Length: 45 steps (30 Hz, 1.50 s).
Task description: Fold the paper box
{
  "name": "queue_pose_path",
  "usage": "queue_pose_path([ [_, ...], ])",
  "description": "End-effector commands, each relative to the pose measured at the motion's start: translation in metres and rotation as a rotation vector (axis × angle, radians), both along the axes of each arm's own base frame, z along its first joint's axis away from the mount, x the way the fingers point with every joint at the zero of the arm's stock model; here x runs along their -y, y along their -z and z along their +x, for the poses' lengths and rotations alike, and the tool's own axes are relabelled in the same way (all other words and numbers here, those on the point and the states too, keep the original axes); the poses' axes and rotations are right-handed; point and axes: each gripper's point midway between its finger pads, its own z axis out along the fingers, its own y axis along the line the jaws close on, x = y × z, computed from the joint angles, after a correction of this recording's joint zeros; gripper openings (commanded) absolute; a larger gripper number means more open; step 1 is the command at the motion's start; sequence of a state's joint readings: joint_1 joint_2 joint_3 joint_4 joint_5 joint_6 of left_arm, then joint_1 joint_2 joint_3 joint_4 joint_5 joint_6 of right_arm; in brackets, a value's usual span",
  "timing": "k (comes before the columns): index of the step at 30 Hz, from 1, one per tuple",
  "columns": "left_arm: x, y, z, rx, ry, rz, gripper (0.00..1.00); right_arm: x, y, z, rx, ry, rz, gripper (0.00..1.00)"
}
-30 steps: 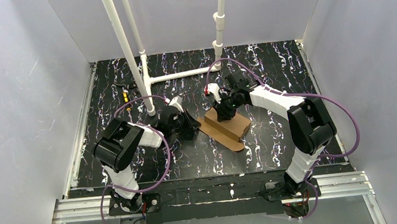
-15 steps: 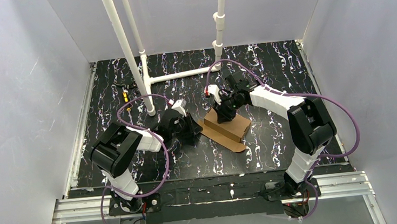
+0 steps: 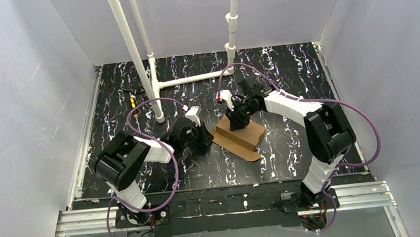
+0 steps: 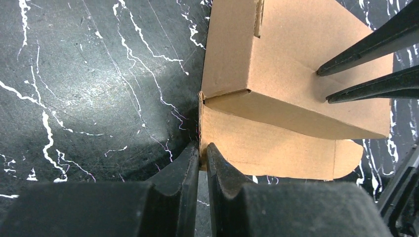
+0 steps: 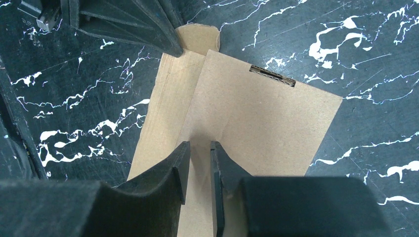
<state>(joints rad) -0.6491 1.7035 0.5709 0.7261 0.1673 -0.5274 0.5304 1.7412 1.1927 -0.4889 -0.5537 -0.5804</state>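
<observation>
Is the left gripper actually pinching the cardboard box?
Yes, the left gripper has its fingers closed on either side of a thin upright edge of the paper box.

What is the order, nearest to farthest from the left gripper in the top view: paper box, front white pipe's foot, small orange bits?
From the left gripper:
1. paper box, at its fingertips, to the right.
2. white pipe's foot, behind and left.
3. orange bits, farther back left.
</observation>
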Motion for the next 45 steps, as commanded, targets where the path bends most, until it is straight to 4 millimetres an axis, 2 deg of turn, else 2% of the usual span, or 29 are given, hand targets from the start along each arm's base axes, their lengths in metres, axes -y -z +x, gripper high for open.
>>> queue_pose_path([
  [1,0.000,-0.016,0.006,0.110,0.017,0.057,0.10,0.017,0.023,-0.023,-0.100,0.004,-0.083,0.31],
  [15,0.013,-0.028,-0.001,0.231,0.083,0.126,0.06,0.017,0.025,-0.022,-0.106,0.007,-0.086,0.31],
  [27,0.022,-0.040,0.002,0.230,0.097,0.126,0.06,0.017,0.029,-0.023,-0.118,0.012,-0.094,0.30],
  [45,0.024,-0.041,-0.004,0.237,0.139,0.152,0.00,0.020,0.034,-0.019,-0.118,0.041,-0.116,0.27],
])
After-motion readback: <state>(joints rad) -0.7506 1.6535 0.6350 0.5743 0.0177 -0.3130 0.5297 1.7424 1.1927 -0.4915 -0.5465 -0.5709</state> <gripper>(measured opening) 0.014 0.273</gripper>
